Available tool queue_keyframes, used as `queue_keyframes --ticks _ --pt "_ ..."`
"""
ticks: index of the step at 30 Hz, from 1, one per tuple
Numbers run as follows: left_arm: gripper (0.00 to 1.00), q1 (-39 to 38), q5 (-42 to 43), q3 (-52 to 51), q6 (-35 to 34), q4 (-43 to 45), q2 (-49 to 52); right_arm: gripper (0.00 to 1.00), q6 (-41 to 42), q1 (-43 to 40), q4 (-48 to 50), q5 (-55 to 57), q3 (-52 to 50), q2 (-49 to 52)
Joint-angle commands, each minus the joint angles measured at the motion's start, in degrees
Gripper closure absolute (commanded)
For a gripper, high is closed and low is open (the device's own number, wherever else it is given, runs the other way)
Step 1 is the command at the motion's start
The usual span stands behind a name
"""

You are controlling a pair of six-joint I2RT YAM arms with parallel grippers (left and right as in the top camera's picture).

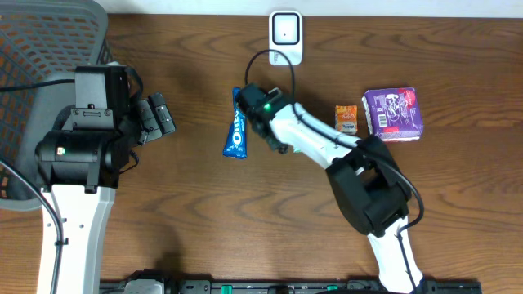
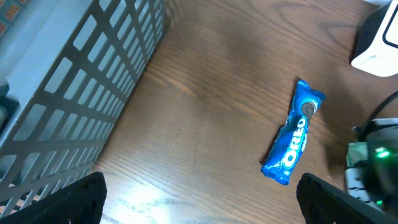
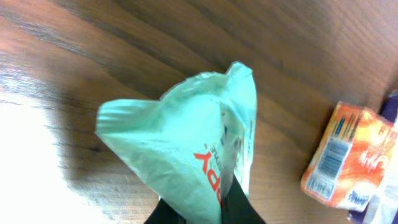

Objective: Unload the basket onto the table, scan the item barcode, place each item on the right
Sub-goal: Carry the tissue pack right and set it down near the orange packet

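Note:
My right gripper [image 3: 205, 214] is shut on a pale green packet [image 3: 186, 143] with red print, held just above the wood table. Overhead, the right gripper [image 1: 257, 103] hangs mid-table, just below the white scanner [image 1: 285, 37] at the back edge, and only a green speck of the packet shows. A blue Oreo packet [image 1: 236, 135] lies flat beside it, also visible as the Oreo packet [image 2: 292, 140] in the left wrist view. My left gripper [image 1: 157, 114] stands open and empty [image 2: 205, 208] to the left, well apart from the Oreo packet.
A grey mesh basket [image 1: 41, 49] fills the back left corner, its wall [image 2: 74, 81] close to my left gripper. An orange pack [image 1: 346, 118] and a purple pack [image 1: 393, 113] lie right of the scanner. My right arm's cable loops near my right wrist.

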Motion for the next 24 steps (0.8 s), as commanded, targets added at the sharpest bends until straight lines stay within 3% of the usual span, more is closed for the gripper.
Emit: queue_keyframes --ticks 1,6,13,19,24 --pt "0.02 0.2 -0.52 0.61 0.76 -0.22 0.22 0.99 2.38 -4.92 -3.3 -16.04 4.07 1.38" --pt "0.02 0.2 -0.52 0.61 0.76 -0.22 0.22 0.99 0.61 -12.33 -6.23 -40.92 11.96 1.38" --pt "0.02 0.2 -0.52 0.61 0.76 -0.22 0.22 0.99 2.23 -20.94 0.59 -69.68 8.74 1.62" --pt "0.02 0.2 -0.52 0.61 0.76 -0.22 0.22 0.99 11.47 -23.87 16.48 -78.14 -3.19 1.64" --pt "0.02 0.2 -0.5 0.61 0.76 -0.22 0.22 0.91 12.48 -25.24 15.37 -65.9 -5.46 1.51"
